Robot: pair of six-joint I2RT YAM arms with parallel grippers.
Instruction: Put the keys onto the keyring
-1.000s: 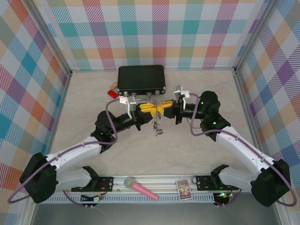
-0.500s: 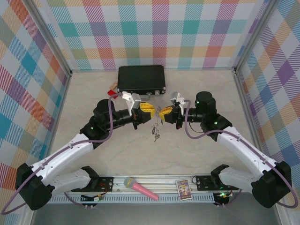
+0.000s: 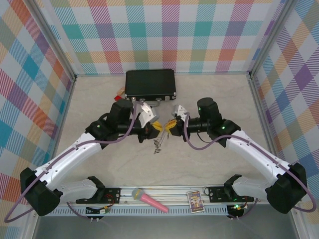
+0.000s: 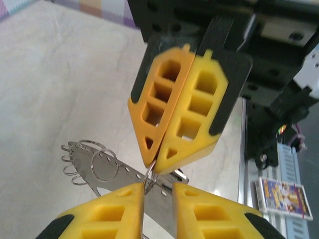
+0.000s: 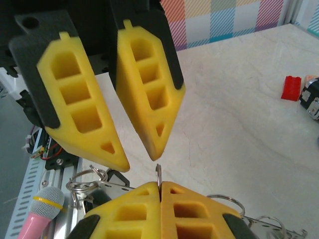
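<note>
Fingers (image 4: pixel 99 216), left gripper (image 4: pixel 158 188): you have them standing a little apart, one tip on either side of a thin wire loop (image 5: pixel 158 172), and clamped on nothing. The loop runs close along the inner face of one pad; whether it touches cannot be told.

Fingers (image 5: pixel 192 211), right gripper (image 5: pixel 159 185): pressed flat together, pinching that same loop edge-on at the very tips.

Wire loop: one of the small rings on the keyring (image 4: pixel 122 173). Its flat grey strip, with a row of holes and further rings, lies just under both sets of tips in your wrist views.

Keyring, position: seen from overhead it dangles between your two grippers, which meet tip to tip above the table (image 3: pixel 214 164), on the near side of the black case (image 3: pixel 150 83).

Also present: red block (image 3: pixel 120 99) just beside the case's left end; pink microphone (image 3: pixel 149 200) and card pack (image 3: pixel 196 201) at the near edge, well apart from the keyring.
</note>
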